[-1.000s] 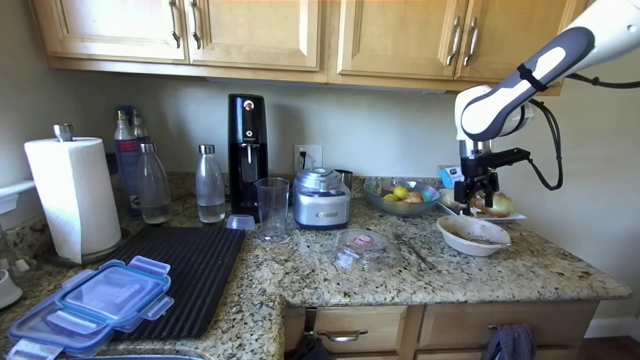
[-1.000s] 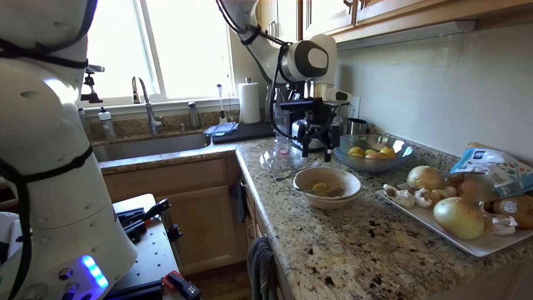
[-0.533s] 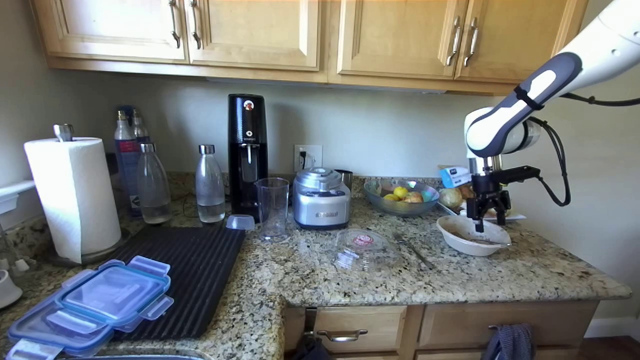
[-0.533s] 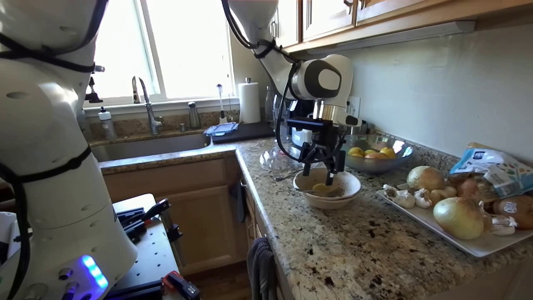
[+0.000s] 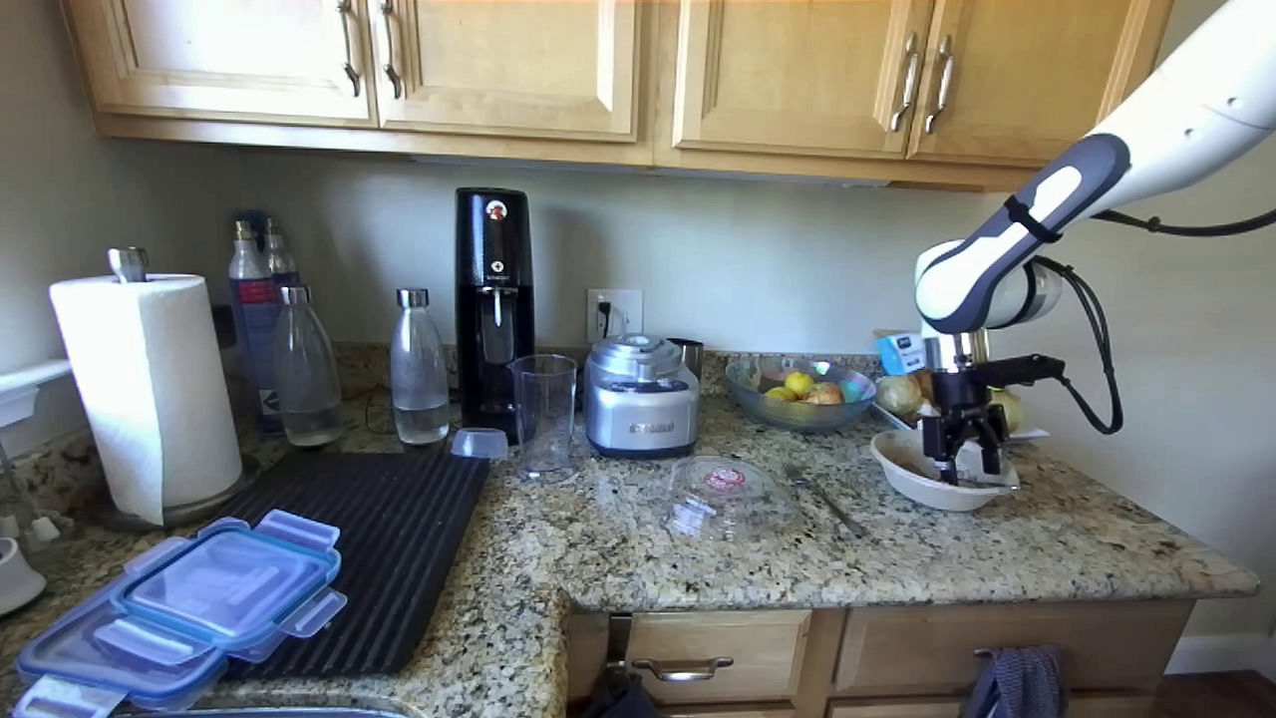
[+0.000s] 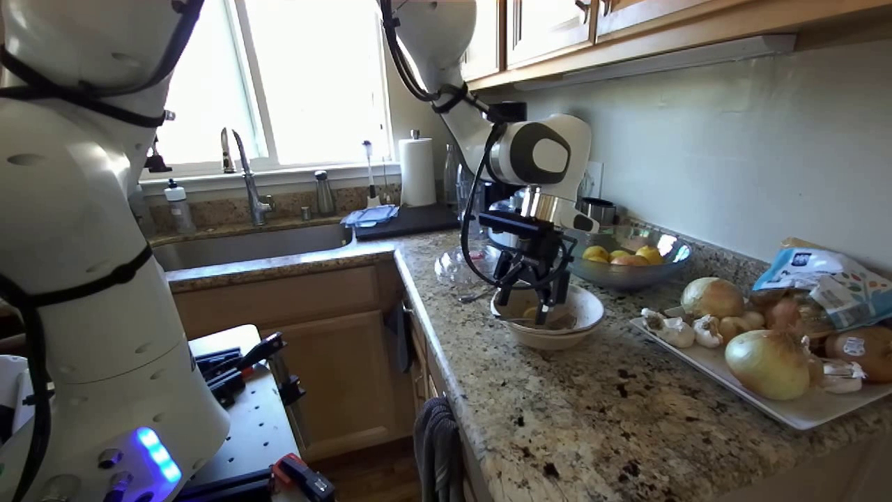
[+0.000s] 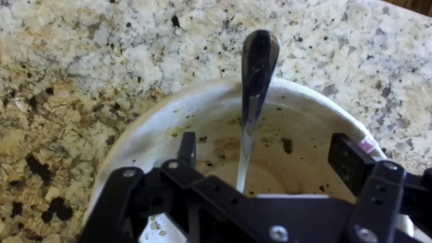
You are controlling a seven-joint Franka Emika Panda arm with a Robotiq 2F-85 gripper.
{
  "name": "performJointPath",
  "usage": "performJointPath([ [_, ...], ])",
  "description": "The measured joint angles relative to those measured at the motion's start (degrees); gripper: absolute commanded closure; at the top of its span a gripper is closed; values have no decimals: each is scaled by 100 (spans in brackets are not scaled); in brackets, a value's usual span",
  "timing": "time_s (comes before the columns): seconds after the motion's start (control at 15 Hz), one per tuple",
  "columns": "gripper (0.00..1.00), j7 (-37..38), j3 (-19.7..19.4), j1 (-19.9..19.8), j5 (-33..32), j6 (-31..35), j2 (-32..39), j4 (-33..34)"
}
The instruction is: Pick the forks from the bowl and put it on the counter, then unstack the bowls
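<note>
- Pincer: released, tips down over the upper bowl, a fork showing between its parted fingers.
- That fork lies in the upper bowl — its handle leans past the rim.
- The upper bowl sits nested in the lower bowl, on the tabletop.
- Another fork lies on the tabletop — just beside a clear plastic container.
- A glass fruit bowl stands near the stacked bowls.

No txt legible; food proc label blurry
</note>
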Motion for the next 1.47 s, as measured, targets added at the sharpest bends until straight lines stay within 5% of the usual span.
performJointPath([
  [0.27,4,-3,-16,-63,0,-31,202,93],
  [0.4,29,-19,-16,-103,1,-31,256,144],
  [1.07,91,-130,15,-144,137,-32,295,267],
  [1.27,97,-148,17,-152,208,-32,295,267],
  [1.47,93,-150,18,-160,245,-32,293,267],
])
